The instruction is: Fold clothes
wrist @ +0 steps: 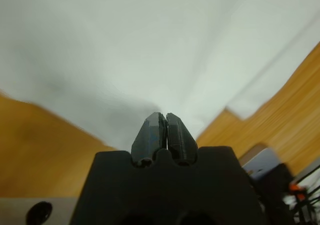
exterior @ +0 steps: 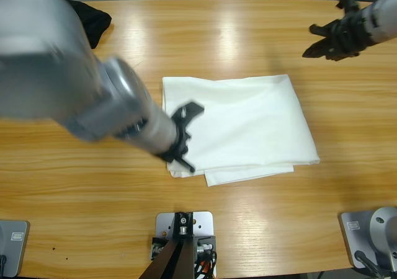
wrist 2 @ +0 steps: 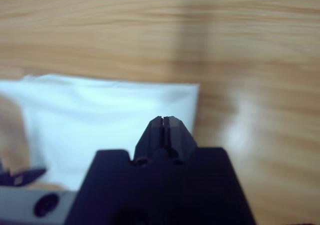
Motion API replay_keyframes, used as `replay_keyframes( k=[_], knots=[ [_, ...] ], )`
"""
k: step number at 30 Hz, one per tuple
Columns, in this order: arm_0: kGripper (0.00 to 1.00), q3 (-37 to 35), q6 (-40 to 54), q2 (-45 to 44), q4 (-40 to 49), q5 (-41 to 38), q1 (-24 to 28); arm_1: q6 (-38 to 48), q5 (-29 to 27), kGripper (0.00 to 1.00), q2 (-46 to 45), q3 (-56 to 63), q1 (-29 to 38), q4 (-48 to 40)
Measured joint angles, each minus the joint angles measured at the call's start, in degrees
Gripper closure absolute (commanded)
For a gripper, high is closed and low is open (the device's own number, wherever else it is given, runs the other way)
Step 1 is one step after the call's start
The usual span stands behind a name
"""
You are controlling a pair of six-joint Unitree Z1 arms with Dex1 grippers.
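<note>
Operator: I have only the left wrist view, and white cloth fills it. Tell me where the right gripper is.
Observer: The right gripper is over bare table, past the far right corner of the folded T-shirt and not touching it.
Operator: Report its jaws.
Observer: Shut, with nothing between them in the right wrist view.
Operator: Locate the other garment.
Observer: The black garment lies bunched at the table's far left corner, partly hidden behind the left arm.
</note>
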Motion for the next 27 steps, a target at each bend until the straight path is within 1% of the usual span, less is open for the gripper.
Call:
replay_keyframes(
  k=[2,4,6,9,13,19,27],
  knots=[
    [1.0,-2.6,0.1,-1.4,1.2,0.7,2.0,3.9,0.1,1.0,-4.5,6.4,3.3,-1.5],
    [1.0,-4.2,0.1,-1.9,1.6,0.9,4.0,9.6,0.1,1.0,-7.5,15.6,8.2,-6.5],
    [1.0,-5.4,0.2,-1.8,1.8,0.9,6.0,15.2,0.0,1.0,-8.5,23.7,13.3,-12.5],
    [1.0,-7.1,0.5,-1.1,1.9,1.0,8.4,21.2,-1.8,1.0,-8.8,28.7,17.8,-16.5],
    [1.0,-11.0,0.5,1.7,2.0,1.0,9.9,25.8,-4.5,1.0,-9.5,30.5,19.5,-17.6],
    [1.0,-15.3,0.5,6.0,2.2,1.0,10.5,28.4,-6.6,1.0,-9.8,30.9,21.0,-17.4],
    [1.0,-16.3,0.5,8.5,5.0,3.2,11.7,29.4,-7.7,1.0,-9.6,30.9,21.4,-16.6]
  ],
)
